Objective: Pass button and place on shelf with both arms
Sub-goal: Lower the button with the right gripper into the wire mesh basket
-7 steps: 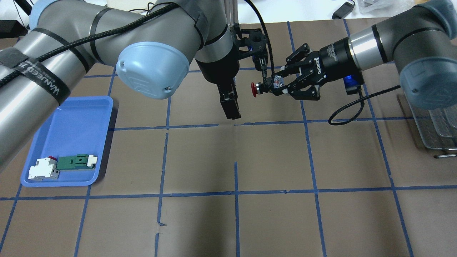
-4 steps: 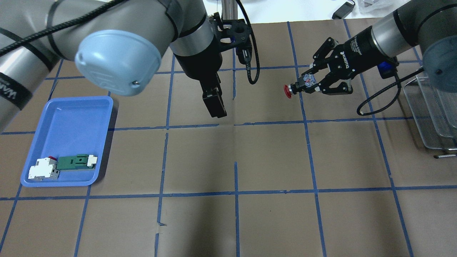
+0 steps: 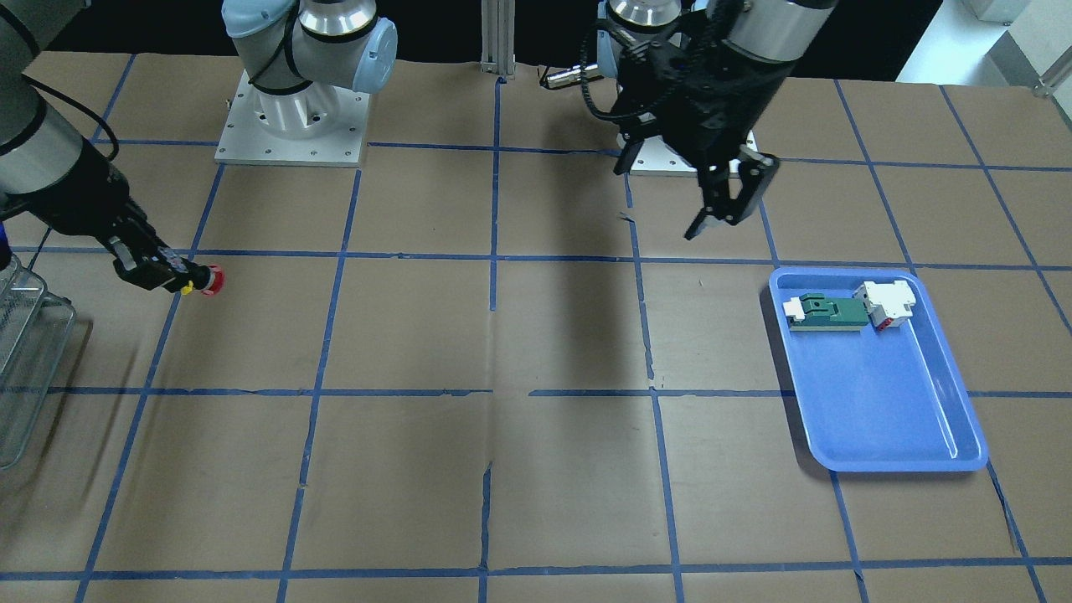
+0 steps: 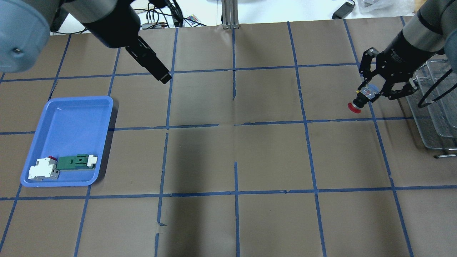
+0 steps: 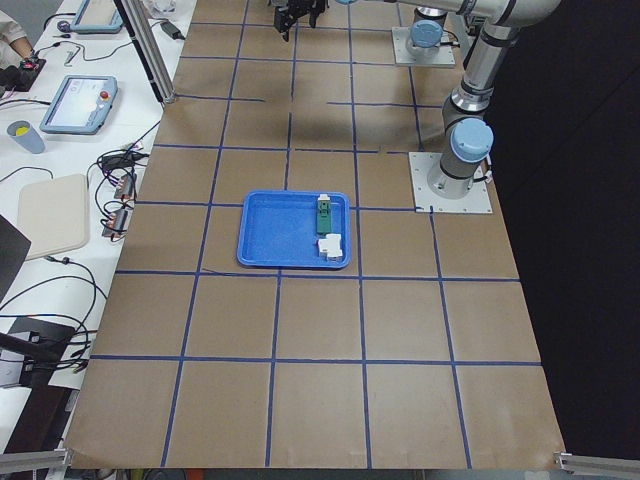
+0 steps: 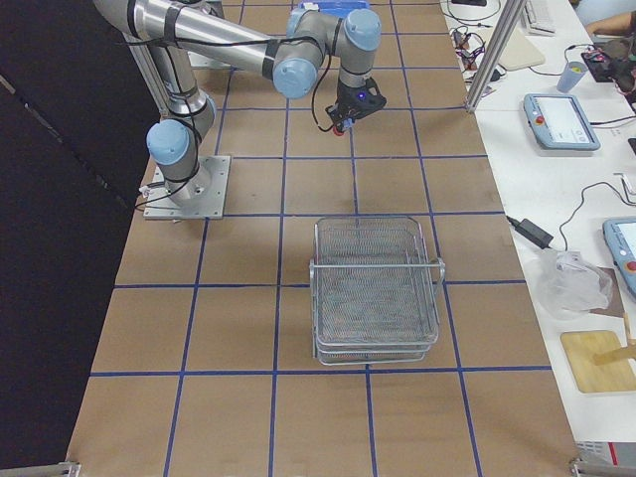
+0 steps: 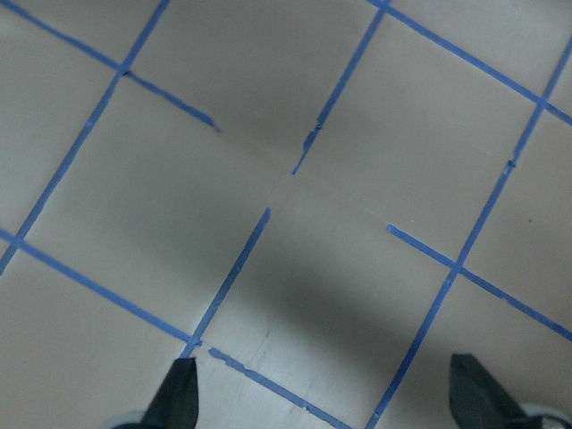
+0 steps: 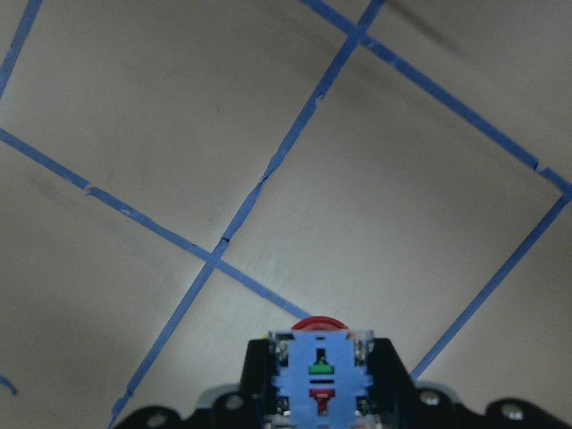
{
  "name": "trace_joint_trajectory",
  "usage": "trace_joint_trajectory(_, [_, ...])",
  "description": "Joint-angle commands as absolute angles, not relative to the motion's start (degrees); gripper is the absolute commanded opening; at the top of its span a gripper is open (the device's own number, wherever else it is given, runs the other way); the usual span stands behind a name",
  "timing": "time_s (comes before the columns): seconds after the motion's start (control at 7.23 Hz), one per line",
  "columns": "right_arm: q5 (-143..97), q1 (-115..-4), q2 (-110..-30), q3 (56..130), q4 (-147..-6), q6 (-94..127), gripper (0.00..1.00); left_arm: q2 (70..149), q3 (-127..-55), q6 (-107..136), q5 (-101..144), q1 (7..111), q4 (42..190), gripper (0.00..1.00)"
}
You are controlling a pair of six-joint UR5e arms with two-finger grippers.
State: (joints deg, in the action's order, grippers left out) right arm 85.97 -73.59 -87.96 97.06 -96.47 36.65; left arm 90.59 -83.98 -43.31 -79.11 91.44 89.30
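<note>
Firmly, the right gripper (image 4: pixel 367 93) clamps the button (image 4: pixel 358 103) by its base, red cap outward, near the shelf (image 4: pixel 435 121); the left gripper (image 3: pixel 727 201) hangs wide open, empty.

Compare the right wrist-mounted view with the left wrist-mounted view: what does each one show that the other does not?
Only the right wrist view shows the button. Its red cap peeks past a blue rear face with green and red marks, and the right hand grips it. Only the left wrist view shows the left hand, its fingertips wide apart with nothing between them. Both views show the brown table crossed by blue tape lines.
</note>
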Motion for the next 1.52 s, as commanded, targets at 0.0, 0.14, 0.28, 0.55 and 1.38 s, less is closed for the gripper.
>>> trace_joint_trajectory(0.0, [95.6,-70.1,-88.2,93.7,-97.8,20.2,0.0,88.6,-84.8,-36.0,-78.9,81.3,88.5,1.0])
trace_joint_trajectory(0.14, [96.7,-68.7,-88.2,92.5,-99.8,14.6,0.0,88.0,-85.0,-31.4,-79.1,79.5,88.2,1.0])
trace_joint_trajectory(0.28, [96.9,-66.4,-87.9,91.4,-100.4,8.6,0.0,87.0,-84.9,-26.2,-79.5,79.5,88.8,1.0])
trace_joint_trajectory(0.55, [98.9,-61.1,-87.7,92.4,-104.9,-4.9,0.0,86.3,-84.5,-15.7,-88.6,79.9,90.1,1.0])
trace_joint_trajectory(1.38, [95.6,-53.3,-78.6,93.0,-119.0,-6.3,0.0,87.1,-84.6,1.3,-88.6,87.4,91.9,1.0])
